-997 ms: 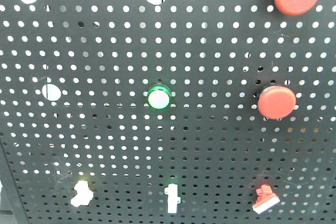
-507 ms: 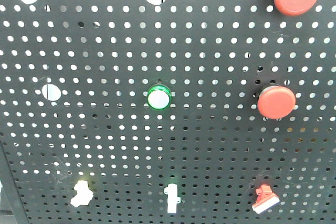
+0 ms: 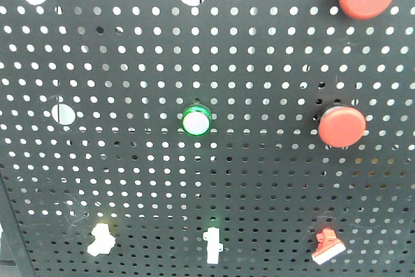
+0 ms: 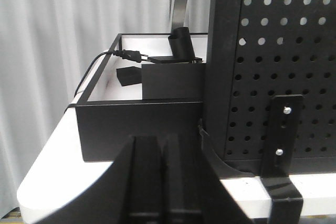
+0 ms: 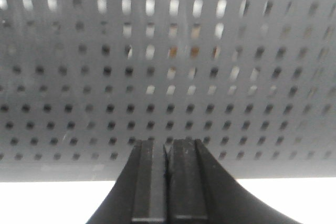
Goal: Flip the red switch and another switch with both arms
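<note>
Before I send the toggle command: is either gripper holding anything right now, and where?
Nothing is held. The left gripper and the right gripper both show fingers pressed together with nothing between them, and neither touches the pegboard.

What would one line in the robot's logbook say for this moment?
left gripper: shut, empty | right gripper: shut, facing pegboard | red switch: untouched | pale toggle: untouched

The right tool [image 5: 168,182] rises from the bottom edge with its two dark fingers [image 5: 149,182] pressed together, facing a blurred grey perforated panel [image 5: 168,77] that fills the view above a white strip of desk [image 5: 52,200], holding nothing.
</note>
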